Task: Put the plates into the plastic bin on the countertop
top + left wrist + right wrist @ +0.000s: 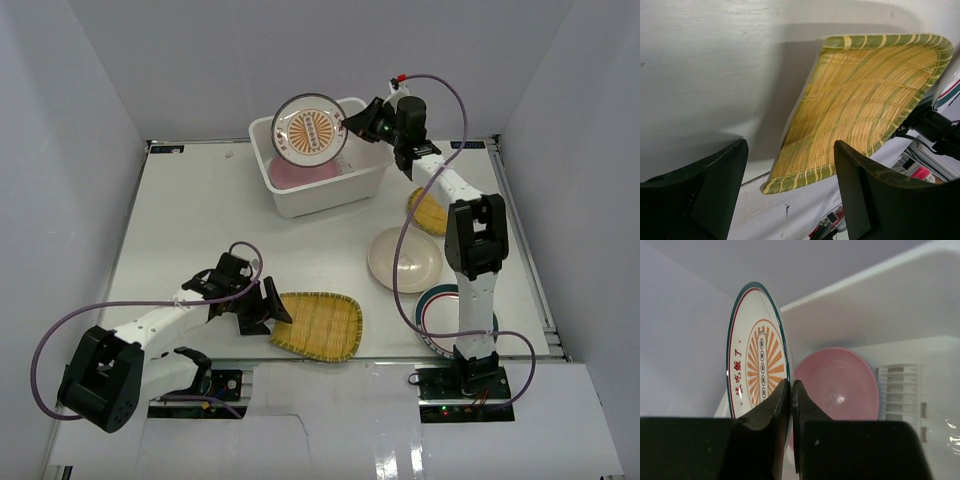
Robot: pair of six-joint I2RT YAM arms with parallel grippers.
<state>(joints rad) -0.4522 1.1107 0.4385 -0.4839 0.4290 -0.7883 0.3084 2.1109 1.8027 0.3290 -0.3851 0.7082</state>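
Observation:
My right gripper (352,124) is shut on the rim of the orange-patterned white plate (310,131), holding it on edge above the white plastic bin (370,180); the wrist view shows the plate (757,365) clamped between the jaws. A pink plate (300,175) lies inside the bin, also in the right wrist view (840,385). My left gripper (268,312) is open and empty at the near left edge of the large fan-shaped yellow woven plate (318,324), which fills part of the left wrist view (860,105). A cream plate (404,258) lies on the countertop (200,220).
A round yellow woven plate (428,211) and a green-red-rimmed white plate (432,312) lie partly hidden behind the right arm. White walls enclose the countertop. The table's near edge and cables (932,127) lie just beyond the fan plate.

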